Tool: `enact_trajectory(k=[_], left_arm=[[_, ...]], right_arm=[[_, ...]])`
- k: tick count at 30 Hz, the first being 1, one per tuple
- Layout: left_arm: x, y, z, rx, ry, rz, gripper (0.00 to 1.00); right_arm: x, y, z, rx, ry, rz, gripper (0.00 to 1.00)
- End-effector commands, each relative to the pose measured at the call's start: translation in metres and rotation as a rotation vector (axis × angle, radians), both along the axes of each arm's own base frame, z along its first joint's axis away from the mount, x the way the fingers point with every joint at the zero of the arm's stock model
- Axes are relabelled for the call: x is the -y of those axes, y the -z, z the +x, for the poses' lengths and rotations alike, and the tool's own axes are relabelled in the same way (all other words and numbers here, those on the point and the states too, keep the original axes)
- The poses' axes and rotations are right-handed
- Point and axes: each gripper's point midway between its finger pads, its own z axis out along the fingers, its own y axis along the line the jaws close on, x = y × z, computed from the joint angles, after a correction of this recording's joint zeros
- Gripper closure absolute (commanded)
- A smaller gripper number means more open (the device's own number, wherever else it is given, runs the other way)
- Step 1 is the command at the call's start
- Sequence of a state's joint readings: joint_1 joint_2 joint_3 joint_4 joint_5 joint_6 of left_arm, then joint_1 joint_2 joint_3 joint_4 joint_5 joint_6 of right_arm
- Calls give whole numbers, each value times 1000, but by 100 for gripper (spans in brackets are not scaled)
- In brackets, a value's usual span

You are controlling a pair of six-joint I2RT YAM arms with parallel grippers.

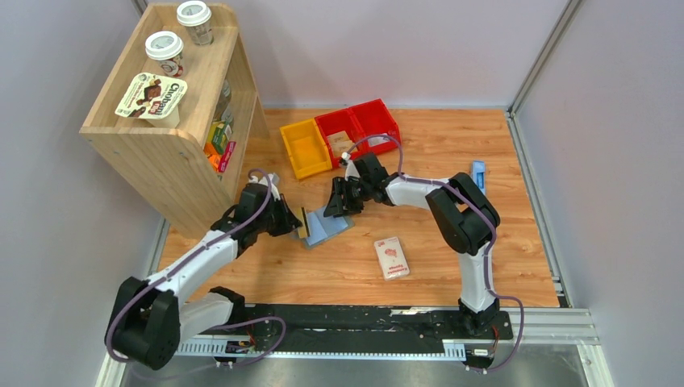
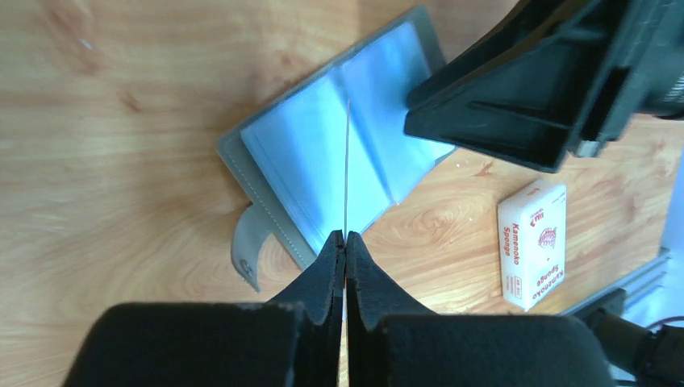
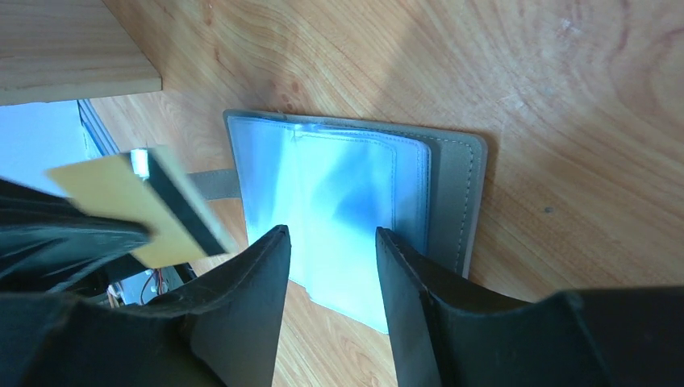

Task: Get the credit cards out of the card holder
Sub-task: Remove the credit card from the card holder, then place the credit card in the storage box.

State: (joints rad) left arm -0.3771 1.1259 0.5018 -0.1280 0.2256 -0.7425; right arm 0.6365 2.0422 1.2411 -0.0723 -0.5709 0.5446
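Observation:
The grey card holder lies open on the wooden table, its pale blue pockets up; it also shows in the left wrist view and the right wrist view. My left gripper is shut on a tan credit card with a black stripe, held on edge just left of the holder. In the left wrist view the card shows edge-on between my shut fingertips. In the right wrist view the card hangs at the left. My right gripper is open, low over the holder's pockets. Other cards are visible in the red bins.
A white-and-pink sponge packet lies right of the holder. A yellow bin and red bins stand behind. A wooden shelf stands at the left. A small blue object lies at the right.

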Motion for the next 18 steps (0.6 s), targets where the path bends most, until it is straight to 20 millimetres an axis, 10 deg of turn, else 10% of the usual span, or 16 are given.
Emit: enact_trajectory(k=[1, 10, 18], left_arm=[[-28, -38, 1, 139, 97, 220, 100], [-27, -139, 31, 420, 231, 417, 100], [16, -176, 67, 562, 394, 614, 100]], right_arm=[[16, 13, 1, 17, 25, -113, 48], [23, -81, 22, 217, 84, -59, 40], [100, -139, 39, 439, 317, -195, 22]])
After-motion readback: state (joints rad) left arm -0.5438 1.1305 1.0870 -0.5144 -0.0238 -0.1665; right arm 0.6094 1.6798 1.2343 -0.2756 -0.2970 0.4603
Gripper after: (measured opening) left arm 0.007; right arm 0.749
